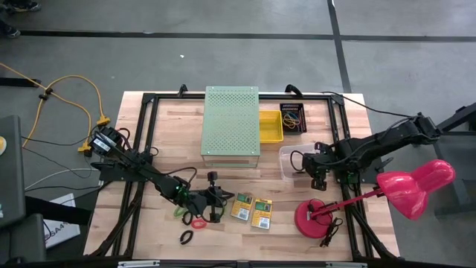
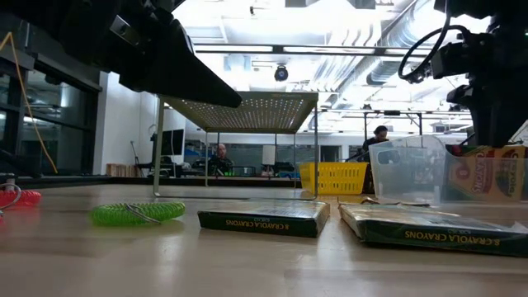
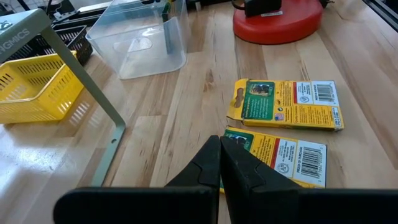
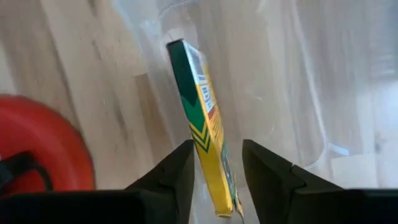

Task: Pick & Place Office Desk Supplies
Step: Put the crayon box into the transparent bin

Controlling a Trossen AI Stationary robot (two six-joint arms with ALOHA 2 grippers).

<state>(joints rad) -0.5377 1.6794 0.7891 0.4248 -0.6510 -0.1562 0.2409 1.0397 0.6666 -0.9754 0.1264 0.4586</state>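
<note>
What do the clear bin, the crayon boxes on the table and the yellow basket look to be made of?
Clear bin: likely glossy transparent plastic, since the wood shows through it. Crayon boxes: printed cardboard, with a folded flap and barcode. Yellow basket: probably moulded plastic, with slotted mesh walls.

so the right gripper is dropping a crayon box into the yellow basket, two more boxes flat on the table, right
Not the yellow basket. The right wrist view shows the right gripper, jaws apart, with the crayon box standing inside the clear plastic container. The two flat boxes are right.
</note>
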